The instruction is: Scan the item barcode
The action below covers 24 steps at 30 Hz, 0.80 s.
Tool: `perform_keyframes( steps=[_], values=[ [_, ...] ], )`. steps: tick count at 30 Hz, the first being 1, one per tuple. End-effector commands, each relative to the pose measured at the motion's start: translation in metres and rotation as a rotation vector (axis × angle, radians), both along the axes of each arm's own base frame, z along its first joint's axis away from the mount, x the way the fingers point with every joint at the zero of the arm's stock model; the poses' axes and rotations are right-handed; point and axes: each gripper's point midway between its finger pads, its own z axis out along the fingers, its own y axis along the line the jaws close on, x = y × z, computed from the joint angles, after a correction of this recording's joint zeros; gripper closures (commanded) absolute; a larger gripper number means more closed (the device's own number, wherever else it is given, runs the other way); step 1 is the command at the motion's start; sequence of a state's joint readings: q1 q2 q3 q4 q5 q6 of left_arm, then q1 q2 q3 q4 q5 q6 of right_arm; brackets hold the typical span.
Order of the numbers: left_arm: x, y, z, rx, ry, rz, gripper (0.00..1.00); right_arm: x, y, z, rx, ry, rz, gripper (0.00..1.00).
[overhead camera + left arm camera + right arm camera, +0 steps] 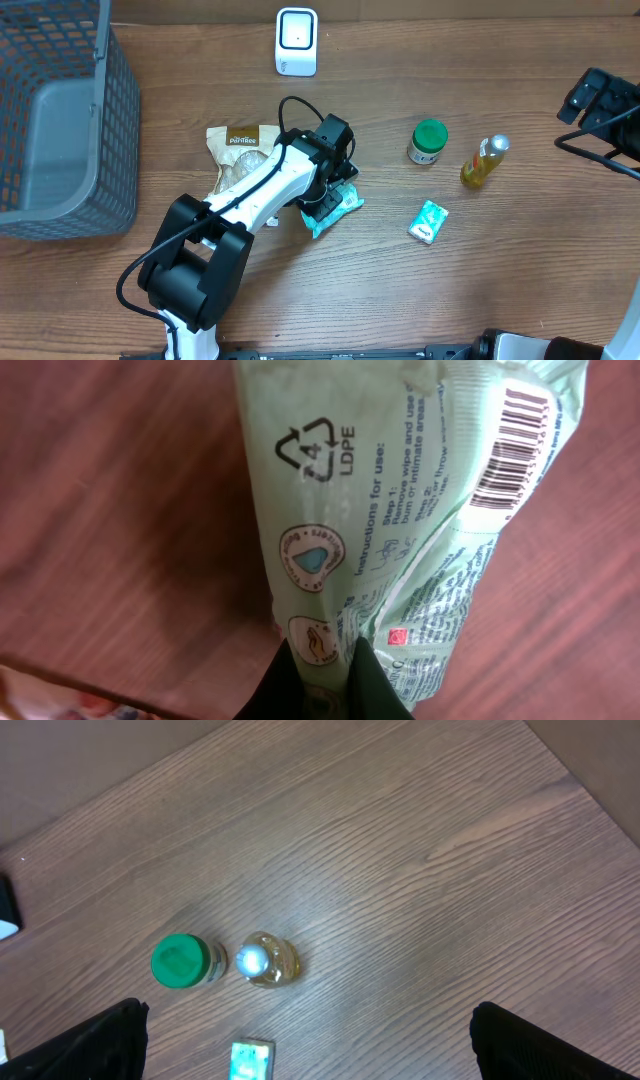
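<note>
**Desk (520, 290), brown wood grain: contents, robot's side to far edge**

1. Left arm (250, 195): black and white, reaches from the near edge toward the middle of the desk
2. Left hand (322, 652): clenched on the wipes pack (330, 530); two dark fingers (272, 685) pinch one short end of it
3. Wipes pack: pale green soft film, printed with an LDPE recycling mark and "Instructions for use". The barcode (512, 445) is at the end away from the fingers and faces the wrist camera. Seen from overhead, the pack is mid-desk under the hand, just right of the snack bag. Whether it rests on the wood or is lifted cannot be told
4. Small green packet (428, 222): flat on the desk, right of the pack and apart from it
5. Snack bag (238, 150): cream, with a clear window and a brown label, partly covered by the left arm
6. Green-lidded jar (428, 141): upright, right of centre
7. Yellow bottle (483, 162): silver cap, just beside the jar on its right
8. Right hand (307, 1020): released, fingers spread wide with nothing between them, hovering over the right side of the desk well to the right of the jar and bottle
9. Grey mesh basket (60, 120): far left corner
10. Scanner (296, 40): white, at the far edge, well apart from the wipes pack
</note>
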State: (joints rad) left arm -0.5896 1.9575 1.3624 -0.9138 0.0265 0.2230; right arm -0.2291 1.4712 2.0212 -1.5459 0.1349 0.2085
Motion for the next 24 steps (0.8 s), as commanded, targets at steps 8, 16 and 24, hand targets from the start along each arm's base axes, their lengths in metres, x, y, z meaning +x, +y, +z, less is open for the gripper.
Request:
perform_keyframes(
  steps=[8,16,24],
  values=[
    [0.0108,0.0004,0.0004,0.011,-0.049,0.01,0.96,0.0,-0.0012,0.0011,-0.005,-0.003,0.0,0.0],
    [0.0109,0.0002,0.0004,0.011,-0.05,0.001,0.95,0.0,-0.0012,0.0011,-0.005,-0.003,0.0,0.0],
    [0.0087,0.0014,0.0045,0.015,-0.035,0.041,0.69,0.0,-0.0012,0.0011,-0.005,-0.003,0.0,0.0]
  ],
)
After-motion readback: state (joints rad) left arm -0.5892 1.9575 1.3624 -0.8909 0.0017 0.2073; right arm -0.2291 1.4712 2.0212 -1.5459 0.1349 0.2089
